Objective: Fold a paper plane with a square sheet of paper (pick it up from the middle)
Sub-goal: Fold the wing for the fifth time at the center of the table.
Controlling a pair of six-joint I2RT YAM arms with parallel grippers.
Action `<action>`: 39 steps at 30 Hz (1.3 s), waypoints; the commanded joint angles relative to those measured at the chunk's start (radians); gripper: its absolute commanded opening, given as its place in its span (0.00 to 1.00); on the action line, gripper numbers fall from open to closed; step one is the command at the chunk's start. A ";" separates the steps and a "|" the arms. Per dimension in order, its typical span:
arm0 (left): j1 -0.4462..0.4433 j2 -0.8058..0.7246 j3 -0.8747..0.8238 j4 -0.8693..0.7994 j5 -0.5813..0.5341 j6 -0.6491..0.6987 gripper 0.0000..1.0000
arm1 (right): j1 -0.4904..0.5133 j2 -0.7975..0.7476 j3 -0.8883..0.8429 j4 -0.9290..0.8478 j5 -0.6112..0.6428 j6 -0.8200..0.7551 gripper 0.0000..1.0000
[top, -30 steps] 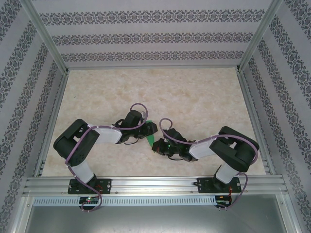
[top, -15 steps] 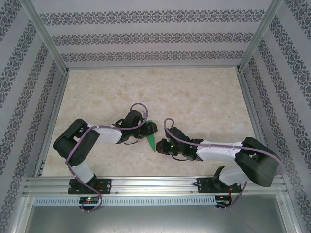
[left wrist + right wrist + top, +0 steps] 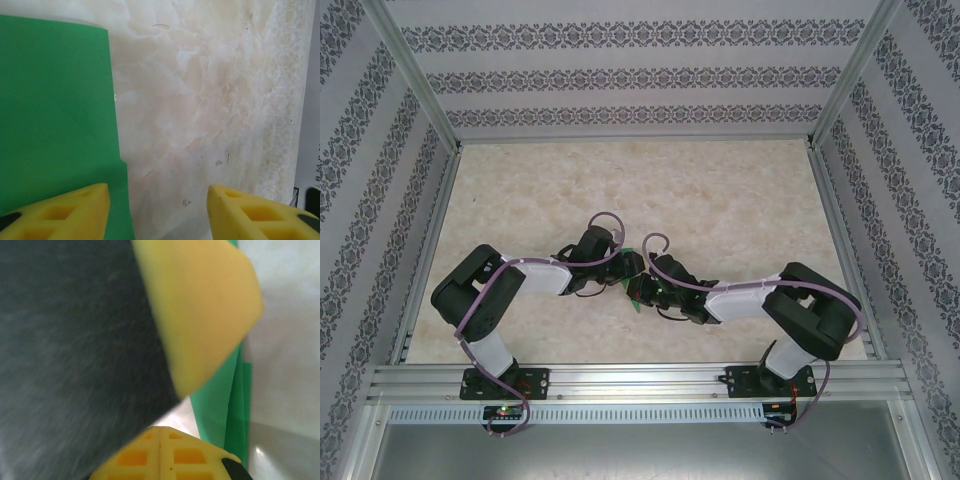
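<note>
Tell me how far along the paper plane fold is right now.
Done: the green paper is already folded, showing a diagonal crease and stacked layers along one edge. In hand: nothing looks gripped. The left gripper is open with one finger over the paper, and the right gripper is shut beside its edge. Left: I cannot tell whether the dart is finished, so final folds may remain.

The left pincer [image 3: 632, 267] crowds the right pincer [image 3: 643, 288]; far table [image 3: 720, 190] open.

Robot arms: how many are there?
2. The left arm reaches in from the left, the right arm from the right; both meet at the green paper.
</note>
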 commanded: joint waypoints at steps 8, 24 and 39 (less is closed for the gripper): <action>0.013 0.020 -0.005 -0.073 0.001 0.025 0.55 | -0.001 0.141 -0.041 0.057 0.023 0.050 0.00; 0.117 -0.236 0.071 -0.207 0.069 0.208 0.63 | -0.022 0.162 -0.055 -0.048 -0.025 0.016 0.00; 0.114 -0.104 -0.050 0.043 0.123 0.121 0.29 | -0.027 0.202 -0.021 -0.067 -0.049 0.001 0.00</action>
